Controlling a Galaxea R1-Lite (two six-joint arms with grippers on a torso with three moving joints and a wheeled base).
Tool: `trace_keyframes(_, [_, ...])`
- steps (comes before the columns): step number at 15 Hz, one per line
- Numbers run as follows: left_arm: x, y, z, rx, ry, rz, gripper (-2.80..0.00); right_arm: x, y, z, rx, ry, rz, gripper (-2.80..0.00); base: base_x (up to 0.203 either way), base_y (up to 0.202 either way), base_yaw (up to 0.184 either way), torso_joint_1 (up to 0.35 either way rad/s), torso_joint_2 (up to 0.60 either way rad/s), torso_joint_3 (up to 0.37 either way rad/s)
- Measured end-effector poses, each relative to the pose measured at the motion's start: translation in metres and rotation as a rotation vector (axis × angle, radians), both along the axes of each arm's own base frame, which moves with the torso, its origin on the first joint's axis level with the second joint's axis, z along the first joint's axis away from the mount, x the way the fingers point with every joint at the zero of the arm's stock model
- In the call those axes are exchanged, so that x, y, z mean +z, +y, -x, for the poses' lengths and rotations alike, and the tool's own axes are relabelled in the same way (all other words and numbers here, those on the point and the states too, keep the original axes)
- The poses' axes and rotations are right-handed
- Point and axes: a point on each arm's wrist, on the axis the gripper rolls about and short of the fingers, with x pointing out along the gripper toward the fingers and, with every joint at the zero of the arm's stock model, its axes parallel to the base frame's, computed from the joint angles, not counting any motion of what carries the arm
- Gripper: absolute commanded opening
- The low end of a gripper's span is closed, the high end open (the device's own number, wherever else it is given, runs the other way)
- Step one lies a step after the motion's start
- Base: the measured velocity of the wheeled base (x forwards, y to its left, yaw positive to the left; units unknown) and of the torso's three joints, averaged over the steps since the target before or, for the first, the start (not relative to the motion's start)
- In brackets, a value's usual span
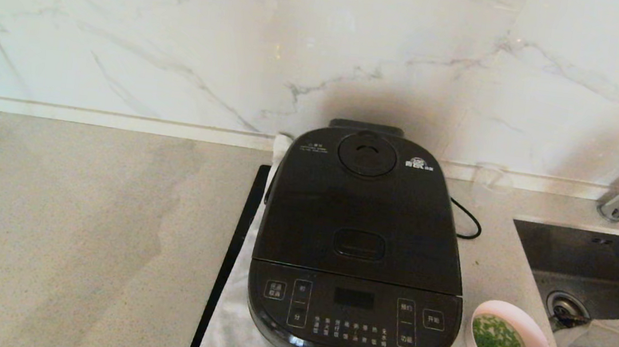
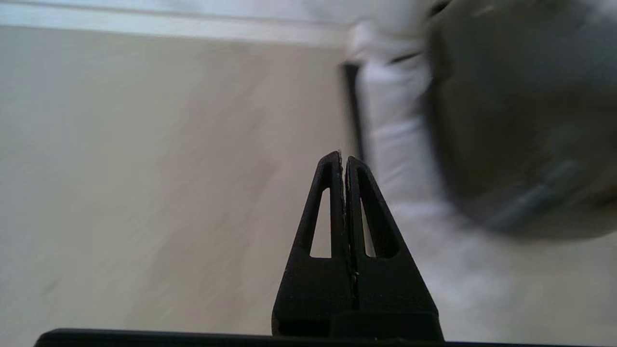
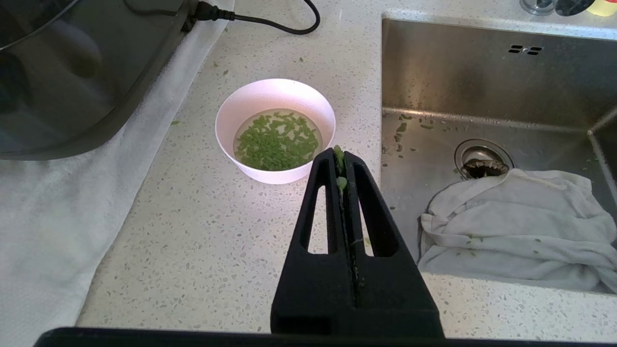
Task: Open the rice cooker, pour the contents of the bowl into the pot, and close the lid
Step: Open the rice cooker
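Lid (image 1: pixel 363 213) down on rice cooker (image 1: pixel 352 310); bowl (image 1: pixel 540 335) beside — both grippers closed.

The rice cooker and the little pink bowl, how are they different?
The rice cooker is big, black and squarish; the bowl is small, pink and round. The cooker's lid is shut, hiding its inside; the bowl is open, showing green bits in liquid. Both sit on the counter.

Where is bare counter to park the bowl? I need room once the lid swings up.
Left of the rice cooker, the counter lies bare to the wall. The right is crowded: bowl squeezed between cooker and sink, cord behind.
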Motion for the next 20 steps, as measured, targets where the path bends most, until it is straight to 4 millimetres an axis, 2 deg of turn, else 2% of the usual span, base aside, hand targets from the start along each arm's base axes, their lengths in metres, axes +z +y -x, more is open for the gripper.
trace_keyframes(3, [0.077,-0.004,-0.040,-0.171,0.048,0.121,-2.80,0.000,0.000,0.000,0.000,0.000,0.000,-2.80,0.000,0.000,0.000,0.000,0.00,0.000])
trace_keyframes(4, [0.097,-0.006,-0.056,-0.242,0.088,0.159,-2.80,0.000,0.000,0.000,0.000,0.000,0.000,-2.80,0.000,0.000,0.000,0.000,0.00,0.000])
trace_keyframes(5, [0.113,-0.010,-0.075,-0.330,0.145,0.191,-2.80,0.000,0.000,0.000,0.000,0.000,0.000,-2.80,0.000,0.000,0.000,0.000,0.00,0.000])
trace_keyframes(7, [0.128,-0.022,-0.113,-0.480,0.272,0.231,-2.80,0.000,0.000,0.000,0.000,0.000,0.000,-2.80,0.000,0.000,0.000,0.000,0.00,0.000])
trace_keyframes(10, [0.133,-0.054,-0.165,-0.636,0.417,0.246,-2.80,0.000,0.000,0.000,0.000,0.000,0.000,-2.80,0.000,0.000,0.000,0.000,0.00,0.000])
trace_keyframes(12, [0.129,-0.079,-0.186,-0.690,0.479,0.230,-2.80,0.000,0.000,0.000,0.000,0.000,0.000,-2.80,0.000,0.000,0.000,0.000,0.00,0.000])
trace_keyframes(16, [0.112,-0.138,-0.200,-0.696,0.534,0.176,-2.80,0.000,0.000,0.000,0.000,0.000,0.000,-2.80,0.000,0.000,0.000,0.000,0.00,0.000])
trace_keyframes(18, [0.101,-0.165,-0.201,-0.673,0.549,0.154,-2.80,0.000,0.000,0.000,0.000,0.000,0.000,-2.80,0.000,0.000,0.000,0.000,0.00,0.000])
trace_keyframes(20, [0.086,-0.184,-0.199,-0.626,0.572,0.106,-2.80,0.000,0.000,0.000,0.000,0.000,0.000,-2.80,0.000,0.000,0.000,0.000,0.00,0.000])
